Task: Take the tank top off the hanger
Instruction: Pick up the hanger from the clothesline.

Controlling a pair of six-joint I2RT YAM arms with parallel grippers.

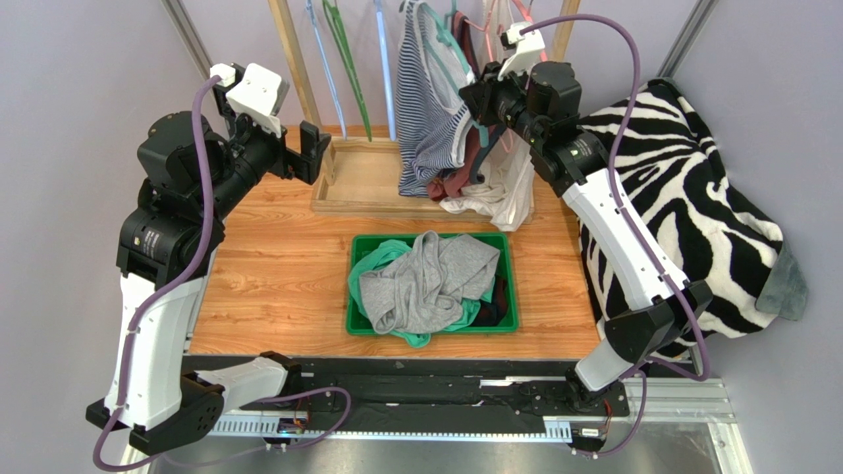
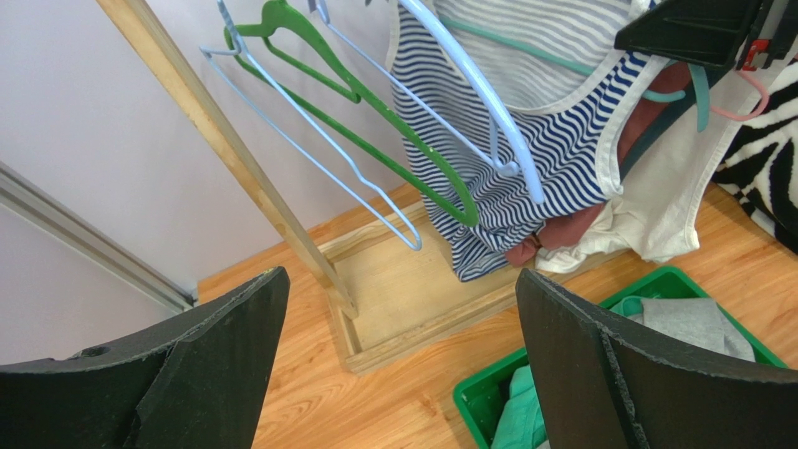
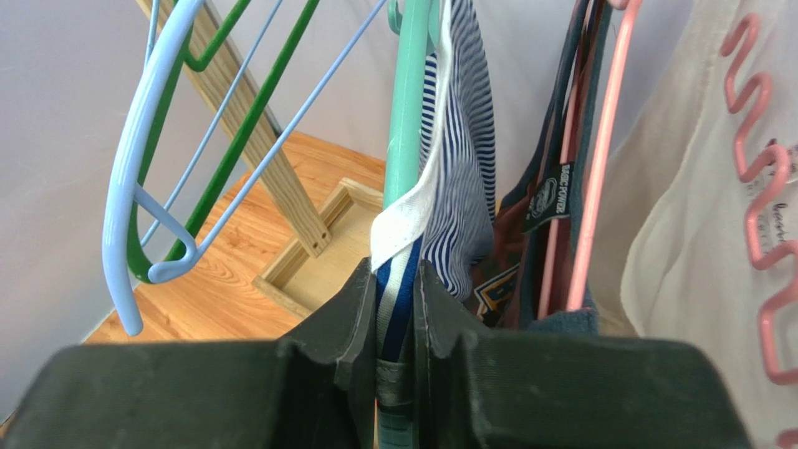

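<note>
A blue-and-white striped tank top (image 1: 425,109) hangs on a teal hanger (image 1: 450,44) on the wooden rack. My right gripper (image 1: 473,99) is shut on its white-edged shoulder strap (image 3: 403,224), right at the teal hanger's arm (image 3: 409,112). The striped cloth (image 3: 459,140) hangs just beyond the fingers. My left gripper (image 1: 302,158) is open and empty, to the left of the rack, with the tank top (image 2: 543,150) ahead to its right. The left gripper (image 2: 401,276) is above the rack base.
Empty green (image 2: 375,103) and light blue hangers (image 2: 309,140) hang left of the tank top. Maroon and white garments (image 1: 505,188) and pink hangers (image 3: 749,140) hang to its right. A green bin (image 1: 353,296) of clothes sits in front. A zebra blanket (image 1: 683,168) lies at the right.
</note>
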